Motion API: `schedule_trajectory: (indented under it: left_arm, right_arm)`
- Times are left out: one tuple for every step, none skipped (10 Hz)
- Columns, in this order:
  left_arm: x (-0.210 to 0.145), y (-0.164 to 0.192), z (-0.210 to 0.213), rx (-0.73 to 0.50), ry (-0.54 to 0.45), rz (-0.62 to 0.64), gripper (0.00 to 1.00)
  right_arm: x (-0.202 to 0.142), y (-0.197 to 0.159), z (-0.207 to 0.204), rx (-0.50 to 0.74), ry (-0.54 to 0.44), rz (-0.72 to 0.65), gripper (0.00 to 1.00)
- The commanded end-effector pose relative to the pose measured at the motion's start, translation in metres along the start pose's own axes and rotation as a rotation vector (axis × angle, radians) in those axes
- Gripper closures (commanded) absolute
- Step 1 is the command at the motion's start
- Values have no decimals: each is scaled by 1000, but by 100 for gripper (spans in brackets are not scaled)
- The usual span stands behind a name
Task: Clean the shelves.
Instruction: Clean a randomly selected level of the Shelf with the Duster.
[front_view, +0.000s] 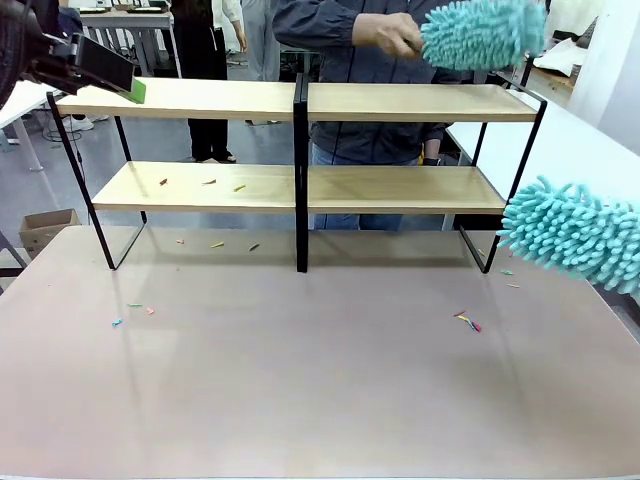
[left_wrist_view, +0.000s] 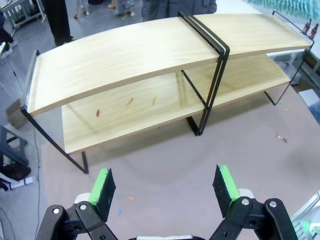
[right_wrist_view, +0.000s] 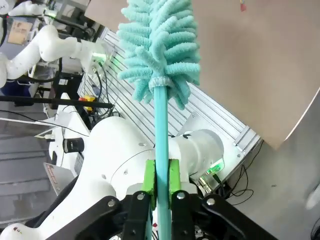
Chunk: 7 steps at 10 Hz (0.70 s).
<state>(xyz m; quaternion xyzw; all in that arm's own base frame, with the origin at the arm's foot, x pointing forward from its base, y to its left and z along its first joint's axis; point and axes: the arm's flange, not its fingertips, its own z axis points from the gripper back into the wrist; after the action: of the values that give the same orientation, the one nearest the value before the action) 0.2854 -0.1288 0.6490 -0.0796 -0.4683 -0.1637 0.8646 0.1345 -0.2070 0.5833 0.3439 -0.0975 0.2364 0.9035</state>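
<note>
Left gripper (left_wrist_view: 163, 176): at 10 o'clock, jaws wide apart, empty, beside the top-left corner of the shelves (front_view: 200, 98). Shelves: standing at 12 o'clock on the table (front_view: 300, 400); scraps (front_view: 210, 182) on the lower left board. Right gripper (right_wrist_view: 161, 180): jaws clamped on the handle of the duster (front_view: 575, 235), its head at 3 o'clock.

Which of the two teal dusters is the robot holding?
The lower duster, beside the shelves' right end; the right pincer clamps its handle. The person's hand holds the upper duster.
</note>
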Motion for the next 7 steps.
schedule_trajectory:
  left_arm:
    - [0,2,-1,-3,-5,4,0]
    - [0,2,-1,-3,-5,4,0]
    - [0,2,-1,-3,-5,4,0]
    - [0,2,-1,-3,-5,4,0]
    - [0,2,-1,-3,-5,4,0]
    - [0,2,-1,-3,-5,4,0]
    - [0,2,-1,-3,-5,4,0]
  right_arm:
    - [-6,8,3,7,13,6,87]
    - [0,0,0,0,0,0,87]
    - [12,-1,-1,-3,-4,82,87]
    - [18,-1,3,15,-60,169,87]
    - [22,-1,7,3,-145,222,87]
    - [22,0,12,-2,-252,300,87]
    - [19,-1,18,-1,-370,354,87]
